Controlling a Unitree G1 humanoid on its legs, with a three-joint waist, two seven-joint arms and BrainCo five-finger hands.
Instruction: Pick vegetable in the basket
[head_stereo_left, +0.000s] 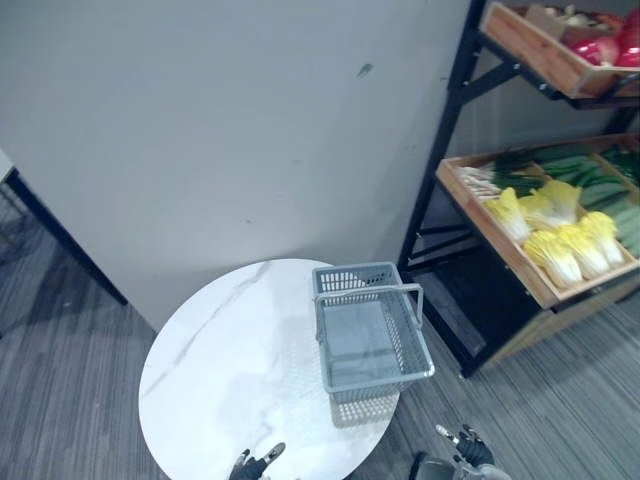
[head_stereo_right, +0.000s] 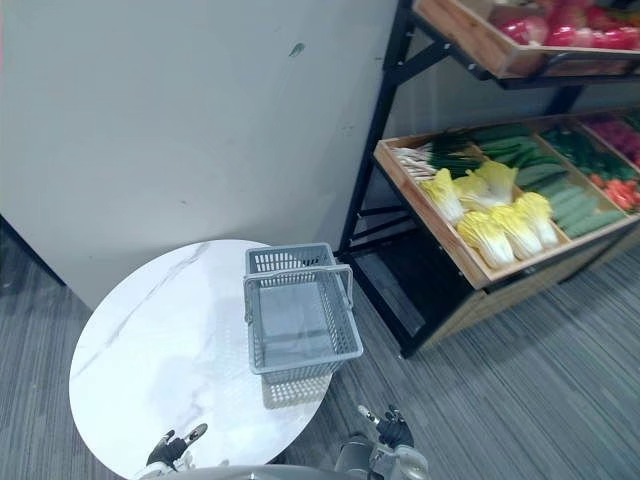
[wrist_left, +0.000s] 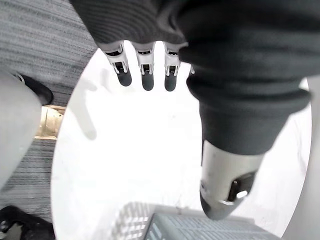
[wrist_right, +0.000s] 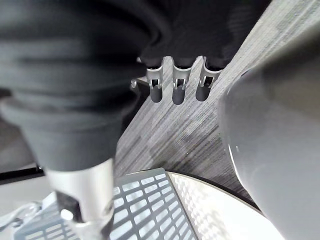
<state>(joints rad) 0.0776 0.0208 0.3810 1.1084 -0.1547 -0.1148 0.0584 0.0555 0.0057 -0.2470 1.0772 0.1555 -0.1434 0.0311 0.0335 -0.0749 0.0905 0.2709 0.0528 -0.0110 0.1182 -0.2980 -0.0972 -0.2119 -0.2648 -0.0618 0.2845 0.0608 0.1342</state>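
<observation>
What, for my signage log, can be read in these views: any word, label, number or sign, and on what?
None: there is no readable text in these views.
The grey basket is plain mesh, with no label seen.
The wooden crate has no price tag seen on its front edge.
The wall bears one small dark mark, not a character.

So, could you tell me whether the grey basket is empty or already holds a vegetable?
Empty: the grey basket stands upright on the round white table, and its bare floor shows through the open top.
</observation>
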